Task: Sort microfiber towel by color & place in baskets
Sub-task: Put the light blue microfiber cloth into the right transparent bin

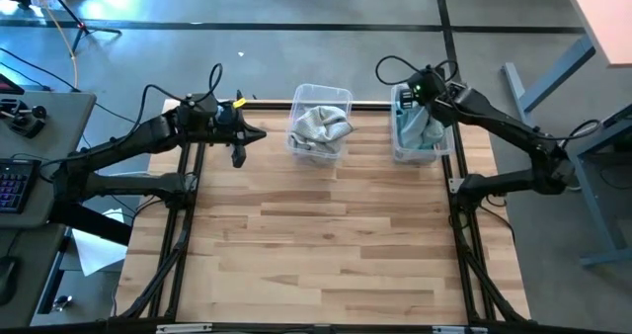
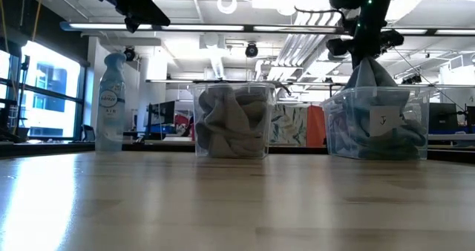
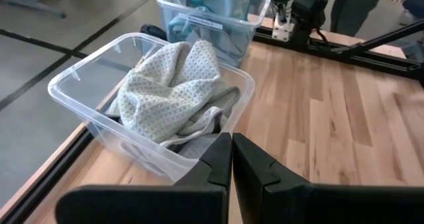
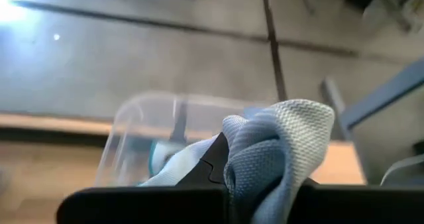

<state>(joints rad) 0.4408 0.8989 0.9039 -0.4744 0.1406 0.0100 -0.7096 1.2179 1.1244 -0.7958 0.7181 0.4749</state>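
Two clear baskets stand at the table's far edge. The middle one point(image 1: 321, 89) holds pale grey towels point(image 3: 172, 91). The right one point(image 1: 398, 148) holds blue-teal towels point(image 2: 378, 136). My right gripper point(image 1: 422, 99) hangs over the right basket, shut on a blue-teal towel point(image 4: 278, 144). To the left of the grey basket point(image 3: 73, 91), my left gripper point(image 3: 232, 154) is shut on nothing and held above the table, pointing toward that basket. My right gripper pinches a bunched fold point(image 4: 255, 161) of the blue-teal towel between its two fingers, slanting down from above. The towel hangs below the fingers in a cone point(image 2: 369, 76). Its lower part reaches into the right basket, among the towels there.
A spray bottle point(image 2: 110, 102) stands at the far left of the table in the low view. The wooden tabletop point(image 1: 316, 245) spreads out in front of both baskets. Black frame rails point(image 1: 183, 225) run along its left and right sides.
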